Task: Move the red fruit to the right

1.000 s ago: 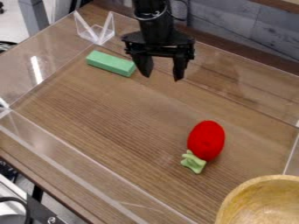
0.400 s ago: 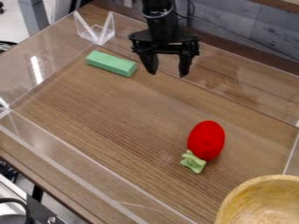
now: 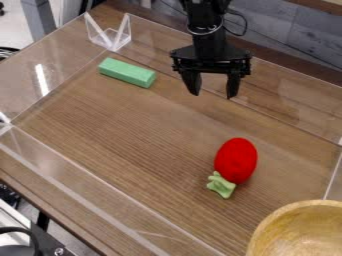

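My gripper (image 3: 214, 88) hangs with jaws apart and nothing between them, above a walled wooden tabletop (image 3: 120, 140).

Clear low walls (image 3: 40, 165) rim the wood, with bare boards between me and the red fruit (image 3: 235, 159). It lies near the right wall, stem toward the camera, well apart from my fingers. A green block (image 3: 127, 72) sits far left; a wooden bowl (image 3: 301, 232) shows at the lower right corner.

No text, label, brand or number can be read anywhere, as far as this small view shows
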Controlling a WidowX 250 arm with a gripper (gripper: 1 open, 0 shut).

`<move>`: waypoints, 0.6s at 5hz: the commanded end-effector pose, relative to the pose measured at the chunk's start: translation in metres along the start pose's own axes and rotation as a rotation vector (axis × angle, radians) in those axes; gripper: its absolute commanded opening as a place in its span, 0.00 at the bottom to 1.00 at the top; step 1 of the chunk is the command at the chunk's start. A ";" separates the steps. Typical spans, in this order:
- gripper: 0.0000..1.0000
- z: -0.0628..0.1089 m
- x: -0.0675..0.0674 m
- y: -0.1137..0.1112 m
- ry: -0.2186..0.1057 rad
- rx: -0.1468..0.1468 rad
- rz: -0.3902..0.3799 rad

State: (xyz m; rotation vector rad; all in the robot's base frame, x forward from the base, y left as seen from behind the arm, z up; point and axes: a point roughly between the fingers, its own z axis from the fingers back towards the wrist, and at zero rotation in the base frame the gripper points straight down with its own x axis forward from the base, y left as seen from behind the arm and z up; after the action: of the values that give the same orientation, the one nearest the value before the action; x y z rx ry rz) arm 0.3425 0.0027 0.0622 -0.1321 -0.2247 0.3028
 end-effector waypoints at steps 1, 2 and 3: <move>1.00 0.014 -0.009 -0.013 0.003 -0.018 -0.082; 1.00 0.023 -0.028 -0.029 0.035 -0.032 -0.155; 1.00 0.027 -0.043 -0.035 0.050 -0.029 -0.144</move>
State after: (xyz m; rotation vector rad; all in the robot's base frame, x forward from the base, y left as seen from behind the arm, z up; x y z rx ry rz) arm 0.3022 -0.0420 0.0700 -0.1444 -0.1373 0.1519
